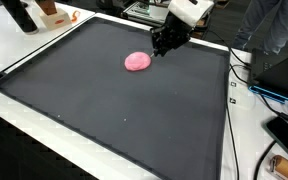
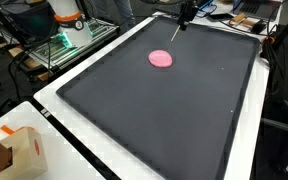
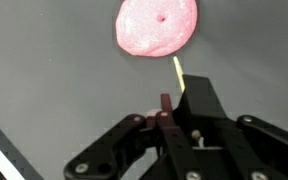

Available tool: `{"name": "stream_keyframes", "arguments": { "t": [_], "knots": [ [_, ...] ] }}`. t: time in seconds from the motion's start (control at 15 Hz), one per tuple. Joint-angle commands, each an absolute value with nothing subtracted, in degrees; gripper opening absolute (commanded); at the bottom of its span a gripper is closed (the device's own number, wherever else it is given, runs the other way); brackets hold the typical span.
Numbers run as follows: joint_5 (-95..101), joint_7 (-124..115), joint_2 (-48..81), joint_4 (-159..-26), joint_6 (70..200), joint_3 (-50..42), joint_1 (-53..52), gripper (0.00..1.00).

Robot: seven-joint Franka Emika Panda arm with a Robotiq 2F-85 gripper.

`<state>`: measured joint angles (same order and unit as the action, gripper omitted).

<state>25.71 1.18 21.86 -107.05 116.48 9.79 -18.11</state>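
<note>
Fingers [image 3: 199,100] pinch thin stick [image 3: 177,70]; tip (pale) toward pink disc [image 3: 156,25].

Pink disc [image 3: 157,25] cut by top edge, thin stick [image 3: 177,72] partly hidden

Stick [image 3: 176,70] in pincer [image 3: 179,100], near pink disc [image 3: 157,25]

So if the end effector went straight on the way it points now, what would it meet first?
Probably the pink disc; the thin stick in the end effector would touch first. Depth is unclear.
</note>
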Motion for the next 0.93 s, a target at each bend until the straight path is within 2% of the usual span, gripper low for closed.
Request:
{"name": "stream_keyframes", "arguments": {
  "t": [0.0, 0.87],
  "knots": [
    [26.7, 0.4, 26.0, -102.2, 111.5, 9.6, -19.7, 0.06],
    [27.4, -1.4, 35.3, -94.0, 103.4, 8.6, -23.6, 0.06]
  ]
}}
